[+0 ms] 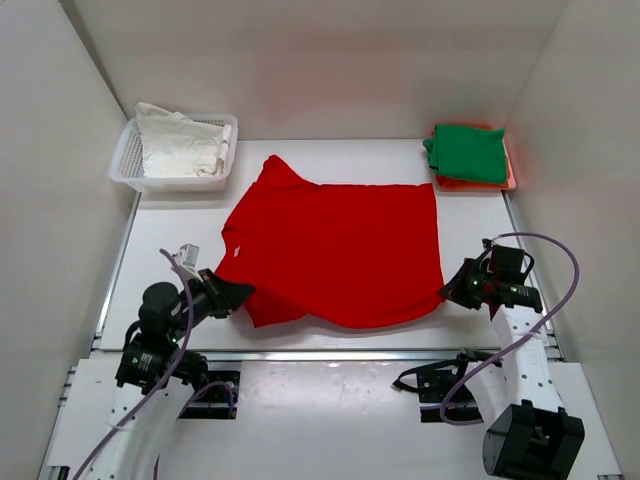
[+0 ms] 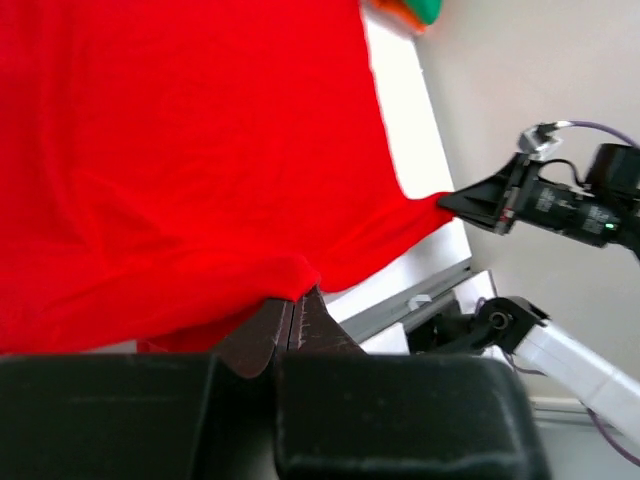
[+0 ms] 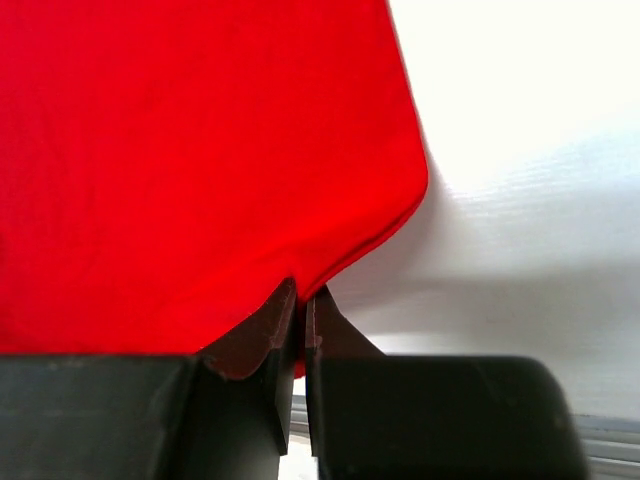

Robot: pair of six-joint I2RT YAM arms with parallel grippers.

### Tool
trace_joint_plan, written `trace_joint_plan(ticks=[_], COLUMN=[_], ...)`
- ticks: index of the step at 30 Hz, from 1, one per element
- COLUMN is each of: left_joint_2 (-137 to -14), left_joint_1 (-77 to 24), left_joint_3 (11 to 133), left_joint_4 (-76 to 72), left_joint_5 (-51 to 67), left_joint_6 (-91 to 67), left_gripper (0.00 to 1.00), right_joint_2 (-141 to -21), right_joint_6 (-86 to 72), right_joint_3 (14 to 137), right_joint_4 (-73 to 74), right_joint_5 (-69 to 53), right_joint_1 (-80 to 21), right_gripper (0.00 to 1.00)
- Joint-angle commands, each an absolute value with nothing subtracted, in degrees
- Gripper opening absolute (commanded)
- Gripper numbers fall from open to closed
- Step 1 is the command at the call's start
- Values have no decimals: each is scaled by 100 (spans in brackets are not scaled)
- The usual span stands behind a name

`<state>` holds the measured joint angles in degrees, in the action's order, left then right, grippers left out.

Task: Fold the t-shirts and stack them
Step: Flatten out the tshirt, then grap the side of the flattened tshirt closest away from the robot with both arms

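The red t-shirt (image 1: 335, 250) lies spread across the middle of the table, its neck to the left with a small white label (image 1: 235, 252). My left gripper (image 1: 238, 296) is shut on the shirt's near left edge (image 2: 290, 280). My right gripper (image 1: 449, 290) is shut on the shirt's near right corner (image 3: 300, 285). The shirt's near edge is lifted slightly between the two grippers. A folded green t-shirt (image 1: 468, 152) lies on a folded orange one (image 1: 474, 184) at the back right corner.
A white mesh basket (image 1: 128, 160) holding crumpled white cloth (image 1: 182, 142) stands at the back left. White walls enclose the table on three sides. A metal rail (image 1: 330, 354) runs along the near table edge.
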<state>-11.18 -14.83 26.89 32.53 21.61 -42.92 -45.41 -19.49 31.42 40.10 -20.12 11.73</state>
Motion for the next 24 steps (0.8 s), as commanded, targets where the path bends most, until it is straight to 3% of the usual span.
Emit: trace_joint_plan(ticks=[1,9,14,24], left_joint_2=[-1484,-2732,-4120,-5027], left_joint_1=[-1538,-1863,-1574,-1230], left_joint_3=[2514,2689,3514,3613], left_joint_4=[2788,1846,1434,783], left_joint_5=[1926,950,1116,1028], left_joint_6=[-4228,-3938,-3323,-2909], left_gripper=[0,0,0,0], right_joint_2=[-4701,-5440,-5835,-6608], right_joint_6=[-1916,-1960,-1819,-1960], right_joint_3=[3260,3436,3568,3823], right_joint_4=[3867,3314,3112,2628], right_joint_5=[-1907,-1846,-2004,-2179], right_joint_1=[1257,1353,1608,1617], right_gripper=[0,0,0,0])
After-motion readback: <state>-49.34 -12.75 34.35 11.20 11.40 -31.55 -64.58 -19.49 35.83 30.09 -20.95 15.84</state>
